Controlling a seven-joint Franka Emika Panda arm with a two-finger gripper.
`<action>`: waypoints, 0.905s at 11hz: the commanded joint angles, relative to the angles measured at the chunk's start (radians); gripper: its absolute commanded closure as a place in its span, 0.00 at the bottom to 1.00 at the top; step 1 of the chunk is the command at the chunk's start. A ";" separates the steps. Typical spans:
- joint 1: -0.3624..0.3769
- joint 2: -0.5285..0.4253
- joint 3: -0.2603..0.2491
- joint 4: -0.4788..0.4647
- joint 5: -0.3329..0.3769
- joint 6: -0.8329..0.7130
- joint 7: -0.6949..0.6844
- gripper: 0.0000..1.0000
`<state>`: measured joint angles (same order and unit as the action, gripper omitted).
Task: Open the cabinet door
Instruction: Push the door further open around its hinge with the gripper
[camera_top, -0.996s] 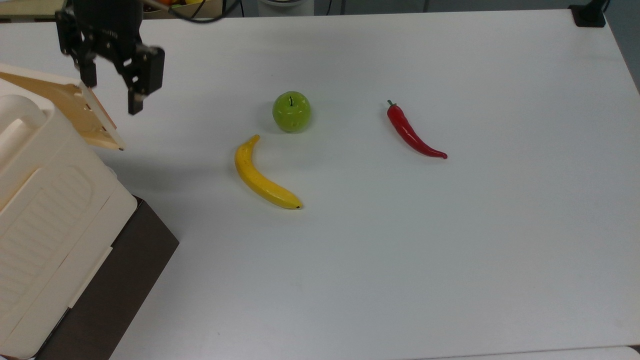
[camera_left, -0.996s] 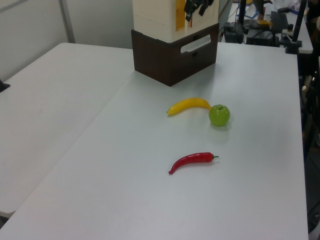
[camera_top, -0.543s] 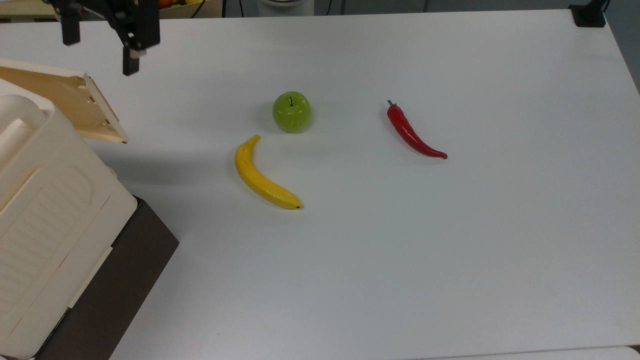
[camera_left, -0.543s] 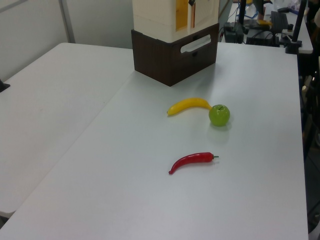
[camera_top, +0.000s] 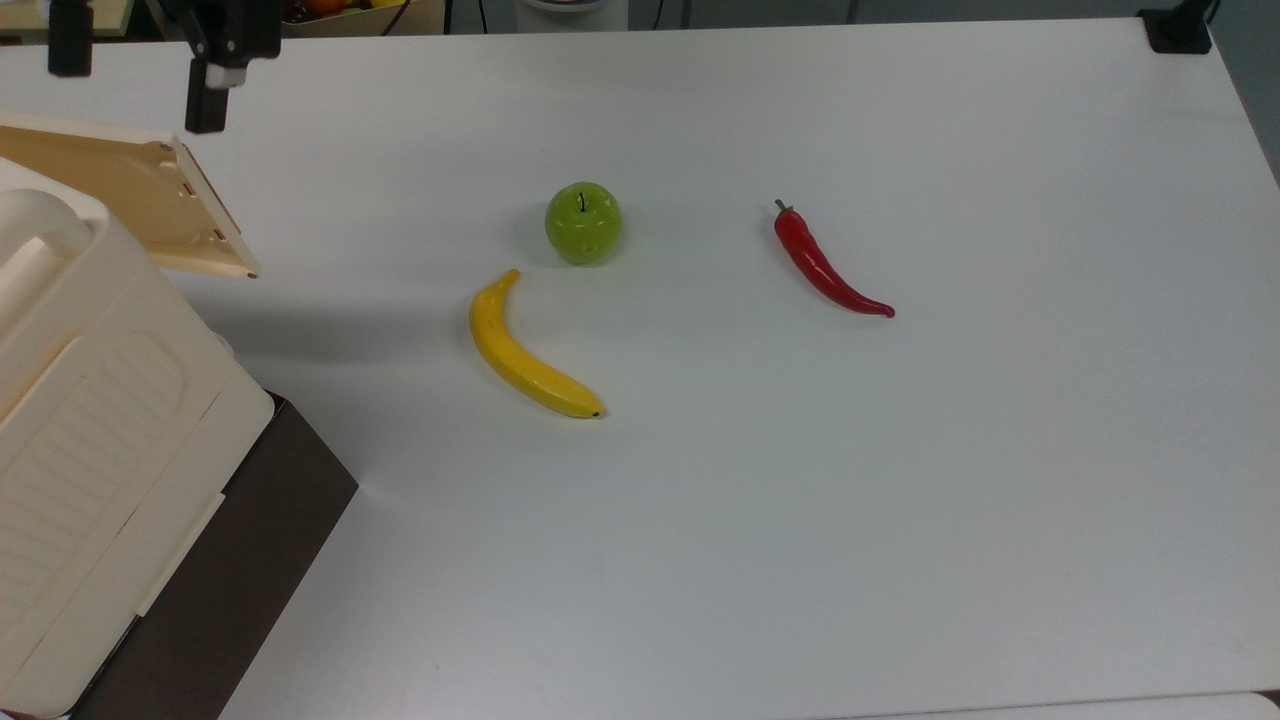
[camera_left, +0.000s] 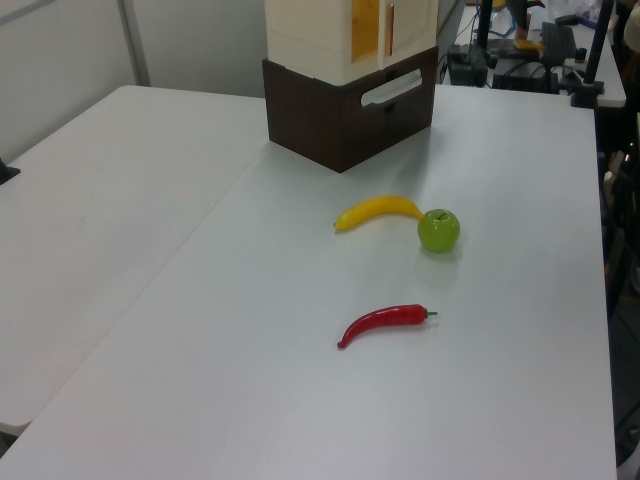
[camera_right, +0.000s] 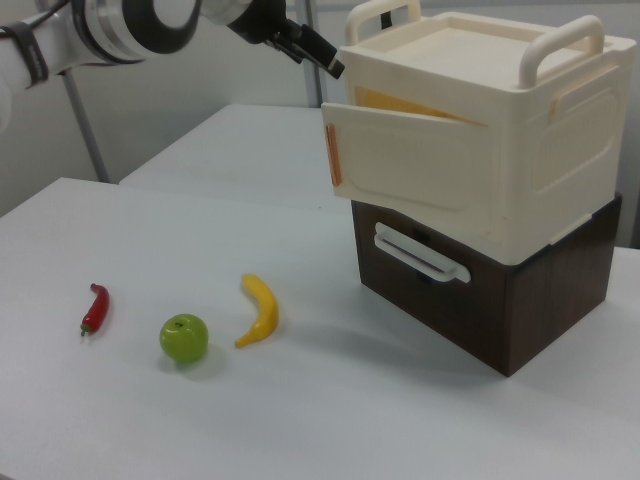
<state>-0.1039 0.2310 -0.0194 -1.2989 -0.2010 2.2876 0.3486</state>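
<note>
Since the earlier frames the hand (camera_top: 135, 85) had lifted away from the cabinet door (camera_top: 150, 205) and drawn back toward the top view's upper left corner, while the door itself had swung a little wider. At this moment the hand hung clear above and behind the door's free edge, its two dark fingers spread well apart with nothing between them, so it had let go. Judged from how things lay, the task looked not yet done: the door stood only partly open from the cabinet (camera_right: 480, 140), hinged at one side and angled out over the table (camera_top: 800, 500), and what remained was for the hand to swing it wider. In the top view the door showed its tan-beige inner face with small clip notches along the free edge; in the right view its cream outer face (camera_right: 400, 160) was turned outward, with an orange strip at its left edge and a yellowish interior visible in the gap above it. The cabinet, cream with rounded edges, handles on top and a ribbed recessed side panel, sat on a dark brown drawer box (camera_right: 480, 285) at the top view's left. A banana (camera_top: 525, 350), a green apple (camera_top: 583, 222) and a red chilli (camera_top: 825, 265) lay well apart from the cabinet, untouched.
</note>
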 joint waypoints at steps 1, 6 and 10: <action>0.006 0.053 -0.007 -0.010 0.002 0.133 0.013 0.00; 0.007 0.019 -0.008 -0.054 -0.006 -0.049 0.007 0.00; 0.006 -0.024 -0.019 -0.046 0.011 -0.245 -0.077 0.00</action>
<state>-0.1043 0.2574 -0.0301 -1.3150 -0.2019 2.1456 0.3352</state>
